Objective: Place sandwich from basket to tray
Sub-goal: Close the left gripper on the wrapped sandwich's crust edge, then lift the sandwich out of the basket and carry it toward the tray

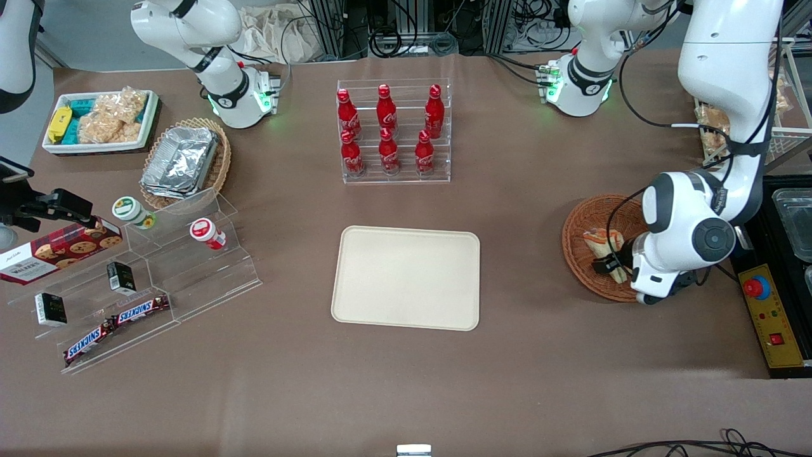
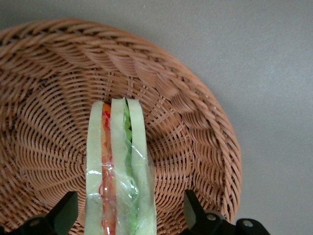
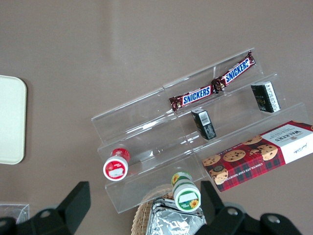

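Clear wrap covers the sandwich (image 2: 120, 176), which stands on edge in the basket (image 2: 195, 117). It is judged soft, light and slippery, best pinched across its bread faces. The gripper (image 2: 128, 215) is spread wide around it, fingers not yet touching.

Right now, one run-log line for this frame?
gripper: open, straddling sandwich | sandwich: in basket, not lifted | tray: empty

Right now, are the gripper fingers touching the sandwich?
Apart. The left wrist view shows the gripper open astride the sandwich in the basket, with wicker visible between each of the fingers and the wrap.
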